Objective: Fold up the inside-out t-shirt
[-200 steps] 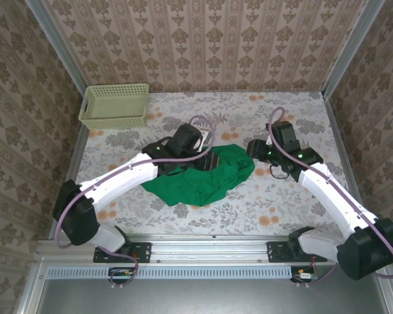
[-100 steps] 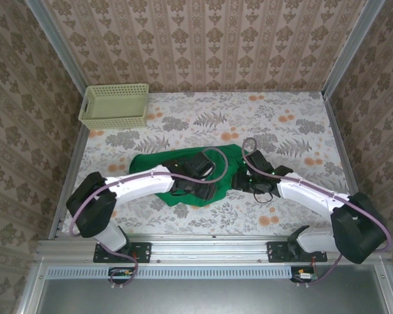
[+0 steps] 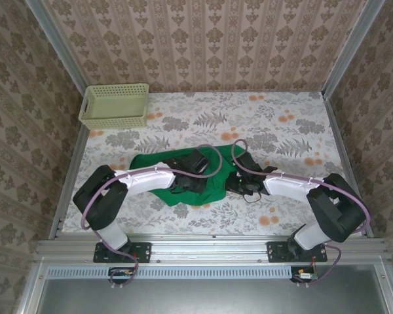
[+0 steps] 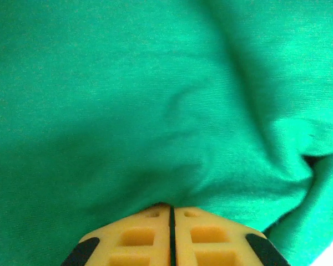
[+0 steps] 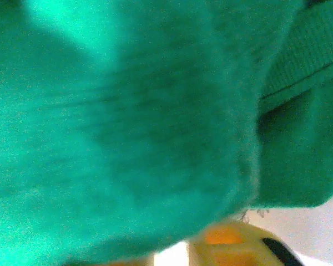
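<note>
Noted the pale basket (image 3: 114,104) at the far left corner of the surface (image 3: 295,131), well apart from the work and unmoved over the last second. Followed the left arm (image 3: 141,178) next: a second earlier reaching up toward mid-surface, now swung down and pulled back toward the near edge, wrist low on the cloth. Saw the left jaws together in the left wrist view, yellow fingertips (image 4: 150,235) pressed pad to pad, creases in the green cloth running into the tips; judged them clamped on a pinch of fabric. Found the inside-out t-shirt (image 3: 203,193) bunched in a heap near the front middle of the surface, between the two wrists and partly under both. Compared with a second before: right edge drawn in, a lobe pushed out to the left. Traced the right arm (image 3: 291,186), likewise dropped and drawn in from the right, wrist pressed against the shirt's right side. Could not tell the state of the right jaws: cloth against the lens, just a sliver of one yellow finger (image 5: 227,244) at the bottom. Judged no fold begun; looked like a two-sided grab ahead of lifting and spreading the shirt flat.
</note>
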{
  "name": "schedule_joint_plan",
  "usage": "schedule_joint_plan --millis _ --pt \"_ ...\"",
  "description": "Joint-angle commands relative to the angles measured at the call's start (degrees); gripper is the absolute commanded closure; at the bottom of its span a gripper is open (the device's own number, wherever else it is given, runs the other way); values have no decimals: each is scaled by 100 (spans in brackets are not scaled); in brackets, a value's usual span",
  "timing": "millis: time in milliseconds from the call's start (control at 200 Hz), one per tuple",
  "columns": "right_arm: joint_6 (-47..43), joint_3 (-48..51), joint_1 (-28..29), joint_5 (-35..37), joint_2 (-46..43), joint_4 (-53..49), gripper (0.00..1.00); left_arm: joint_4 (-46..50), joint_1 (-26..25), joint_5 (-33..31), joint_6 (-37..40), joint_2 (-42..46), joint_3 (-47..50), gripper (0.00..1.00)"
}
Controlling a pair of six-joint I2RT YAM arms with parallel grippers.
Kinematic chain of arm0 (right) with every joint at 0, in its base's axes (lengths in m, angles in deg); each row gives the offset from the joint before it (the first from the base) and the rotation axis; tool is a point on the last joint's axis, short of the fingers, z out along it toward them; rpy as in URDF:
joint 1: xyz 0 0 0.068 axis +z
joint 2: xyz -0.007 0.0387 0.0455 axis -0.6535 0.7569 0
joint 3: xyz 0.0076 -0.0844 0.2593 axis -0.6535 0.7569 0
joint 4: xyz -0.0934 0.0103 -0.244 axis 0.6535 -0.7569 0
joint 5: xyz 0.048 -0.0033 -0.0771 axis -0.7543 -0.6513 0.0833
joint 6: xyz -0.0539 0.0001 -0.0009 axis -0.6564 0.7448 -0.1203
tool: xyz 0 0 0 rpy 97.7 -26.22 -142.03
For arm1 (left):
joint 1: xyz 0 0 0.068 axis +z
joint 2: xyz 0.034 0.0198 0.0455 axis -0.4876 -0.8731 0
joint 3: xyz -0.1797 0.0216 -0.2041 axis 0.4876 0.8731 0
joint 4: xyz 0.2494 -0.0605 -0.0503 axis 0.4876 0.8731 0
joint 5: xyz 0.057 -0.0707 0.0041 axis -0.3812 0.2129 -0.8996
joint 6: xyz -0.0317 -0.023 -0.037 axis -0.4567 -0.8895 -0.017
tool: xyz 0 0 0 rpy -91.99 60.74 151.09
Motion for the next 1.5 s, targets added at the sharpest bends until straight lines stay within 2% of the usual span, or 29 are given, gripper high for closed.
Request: schedule_joint_plan --millis 0,95,155,345,505,675,735,810,910,965,1070,1110,1220,1350,1495 --pt "-90 28 17 474 -267 -400 91 -191 252 -56 -288 124 264 94" --pt "-174 225 17 626 -505 -573 99 -347 474 -59 -436 279 484 94" --pt "-202 383 25 608 -695 -518 100 -396 544 -31 -395 374 561 93" --pt "-349 769 251 631 -1678 -178 100 -360 -65 -235 382 820 390 63" --pt "-331 919 429 822 -2469 -306 100 -646 -445 48 844 820 287 38" --pt "-354 1141 546 782 -2843 -136 100 -993 -617 253 839 285 12 26" --pt "-352 1162 579 808 -2957 -123 100 -973 -611 63 693 67 -117 25" --pt "-379 1180 614 831 -3071 -152 100 -885 -551 -204 514 -174 -258 28" --pt "-387 1251 641 1002 -3198 -321 100 -1007 -450 -306 405 -280 -237 40" --pt "-372 1322 640 1146 -3273 -461 100 -864 -399 -494 370 -336 -316 51" --pt "-322 1433 641 1540 -3367 -822 100 -648 -173 -668 243 -320 -396 81" --pt "-295 1465 640 1758 -3346 -1010 100 -692 -65 -607 197 -202 -342 89" --pt "-261 1485 606 2202 -3109 -1333 100 -979 154 -274 141 269 -77 93" --pt "-428 1317 588 2212 -2492 -1015 100 -1192 204 144 210 661 -30 100" --pt "-595 654 539 2489 -1675 -1123 100 -1249 211 607 274 812 -196 100"
